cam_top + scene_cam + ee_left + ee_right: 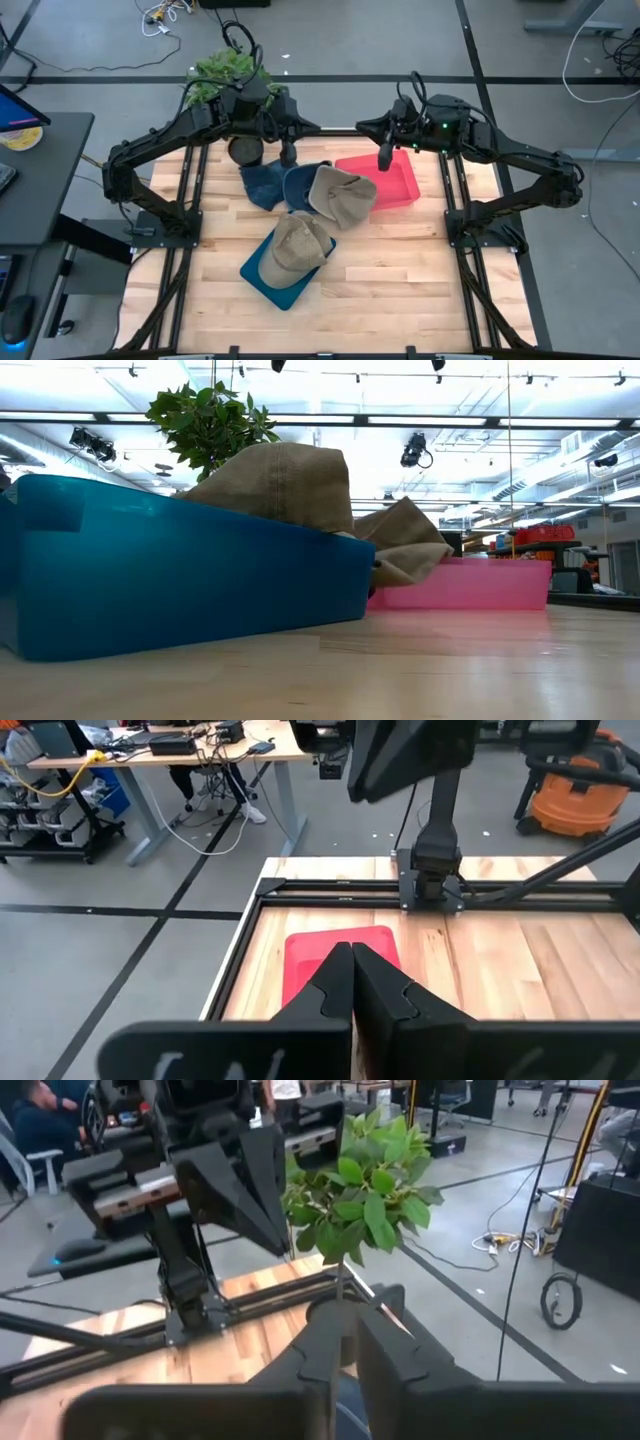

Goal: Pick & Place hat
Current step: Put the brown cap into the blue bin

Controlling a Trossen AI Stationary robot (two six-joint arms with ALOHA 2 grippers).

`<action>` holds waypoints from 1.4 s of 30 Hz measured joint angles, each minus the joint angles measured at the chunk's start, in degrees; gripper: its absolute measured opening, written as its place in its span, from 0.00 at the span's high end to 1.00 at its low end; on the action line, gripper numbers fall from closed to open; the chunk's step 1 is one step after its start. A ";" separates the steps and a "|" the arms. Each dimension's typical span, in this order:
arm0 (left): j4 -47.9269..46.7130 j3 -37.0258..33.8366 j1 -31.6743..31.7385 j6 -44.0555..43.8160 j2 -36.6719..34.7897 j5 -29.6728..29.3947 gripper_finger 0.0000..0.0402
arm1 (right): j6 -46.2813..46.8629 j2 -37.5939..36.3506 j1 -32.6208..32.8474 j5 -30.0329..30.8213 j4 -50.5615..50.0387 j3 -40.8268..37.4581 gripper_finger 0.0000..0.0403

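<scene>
A: Going left to right in the high view. Left gripper (288, 155) sits upper center-left, raised near the back edge of the table (400, 270), beside the potted plant (232, 75). State?

B: Clenched, nothing in it. Its wrist view shows the two fingers (335, 985) pressed together over bare wood and a corner of the pink bin (335, 960).

A: Next, the hats. Dark blue hat (268, 183) lies flat on the table just below the left gripper. One tan hat (298, 245) sits in the teal bin (262, 275), lower center. A second tan hat (343, 195) rests across the near-left corner of the pink bin (400, 185), half on the blue hat, half draped over the rim.

B: The low view agrees: teal bin (180, 575) at left with a tan hat (285, 480) mounded over its wall, the other tan hat (405, 545) leaning onto the pink bin (480, 585) at center right.

A: Right gripper (385, 155)?

B: Upper center-right, raised over the back-left corner of the pink bin. Fingers closed together, empty; its wrist view shows them meeting in front of the plant (360, 1200).

A: Step?

B: My read: between picks. Both arms parked high, nothing held. The blue hat and the tan one by the pink bin look not yet binned.

A: Next move?

B: Likely the right gripper needs to spread its fingers, come down on the brim or crown of the tan hat by the pink bin, pinch the fabric, and lift clear of the neighbouring blue hat.
</scene>
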 joint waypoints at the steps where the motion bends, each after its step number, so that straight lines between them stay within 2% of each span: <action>1: -0.24 0.00 0.00 0.19 0.00 0.00 1.00 | -0.02 0.00 0.00 -0.03 0.13 0.00 0.96; 3: -0.85 0.00 -0.02 0.27 0.00 0.02 1.00 | -0.04 0.00 0.00 -0.52 0.13 0.00 0.99; 11: -1.02 0.00 0.11 0.13 -0.02 1.95 1.00 | 2.91 0.00 -0.14 -0.79 -1.44 0.02 0.99; 16: -1.10 0.00 0.11 -2.76 -0.02 2.21 0.98 | 6.68 0.46 -3.23 -0.24 -14.54 0.04 0.94; 21: -1.05 0.00 0.11 -3.79 -0.02 2.23 0.95 | 3.21 2.55 -6.37 -0.76 -24.63 0.04 0.81; 26: -0.89 0.00 0.11 -4.29 -0.02 2.23 0.92 | 1.01 5.52 -7.59 -1.14 -31.06 -0.07 0.59; 32: -1.05 0.00 0.11 -6.11 -0.02 2.23 0.88 | -4.81 7.14 -7.61 -1.16 -28.36 -7.40 0.35; 36: -1.95 0.00 0.11 -6.20 -0.02 2.23 0.88 | -5.62 7.13 -7.63 -1.86 -24.65 -14.98 0.30; 42: -2.57 0.02 0.11 -6.20 0.04 1.89 0.87 | -5.83 7.11 -7.46 -7.71 -16.03 -22.97 0.31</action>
